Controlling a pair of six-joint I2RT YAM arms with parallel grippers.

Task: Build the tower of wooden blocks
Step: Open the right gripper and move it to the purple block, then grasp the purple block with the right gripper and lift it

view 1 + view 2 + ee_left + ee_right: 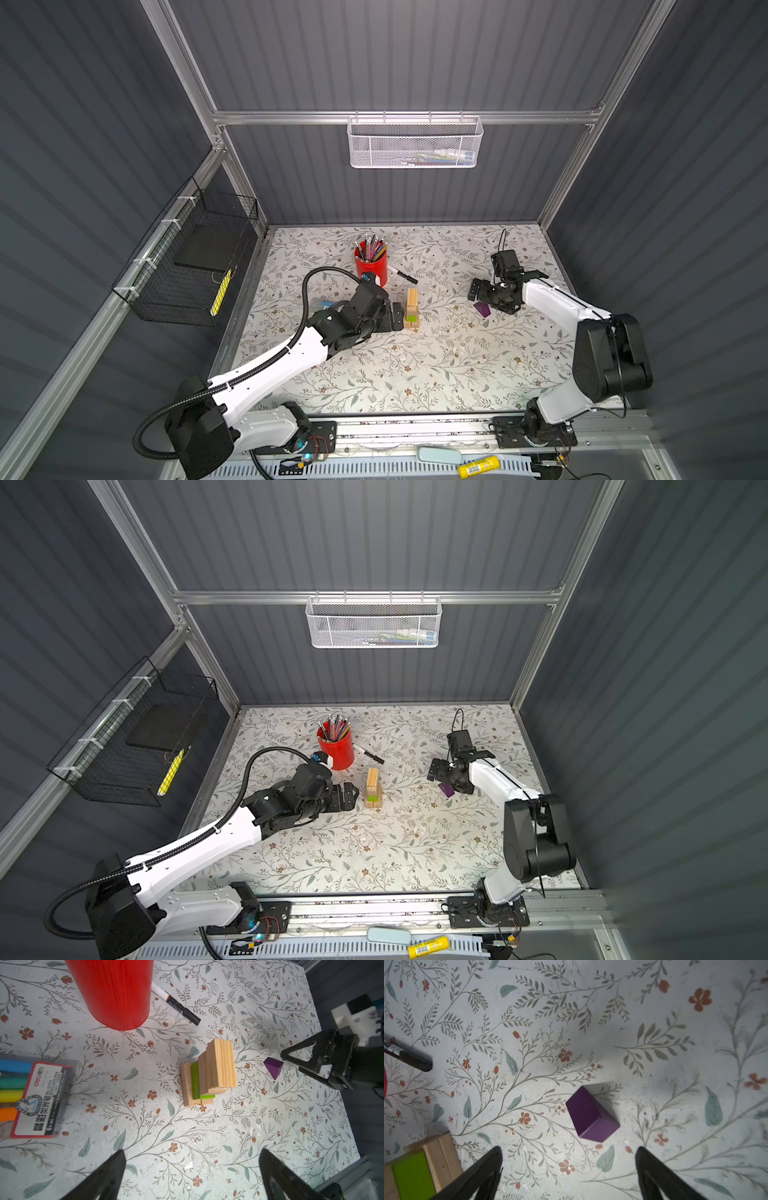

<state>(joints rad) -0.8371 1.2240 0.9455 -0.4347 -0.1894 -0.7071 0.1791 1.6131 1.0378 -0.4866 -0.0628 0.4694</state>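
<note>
In both top views the tower (412, 309) (373, 789) stands near the middle of the floral worktop (415, 374) (374, 854), just in front of the red pencil cup (371, 266) (337, 748) and a black marker (401, 275) (369, 754). The left arm (270, 365) (208, 845) reaches in from the left. Its jaws are spread beside the tower and do not touch it. The purple block (482, 309) (446, 789) lies on the worktop to the right of the tower, apart from it. The right arm (552, 299) (490, 779) hangs close over the block.

The left wrist view shows the tower (209, 1072) as pale wood blocks (222, 1064) stacked in steps, with the green block (195, 1080) between layers (one green end sticks out past the wood above it). The left jaws frame the lower edge, released, with only worktop between them. The purple block (273, 1067) sits alone between the tower and the right jaws, which are parted and do not touch it. A highlighter pack (35, 1097) lies at one side, and the cup (114, 993) and marker (176, 1004) lie beyond the tower.

In the right wrist view the purple block (591, 1115) rests tilted on the worktop just beyond the jaw tips. The right jaws are wide and hold nothing. A corner of the tower (440, 1153) with its green block (413, 1174) shows at the edge.
</note>
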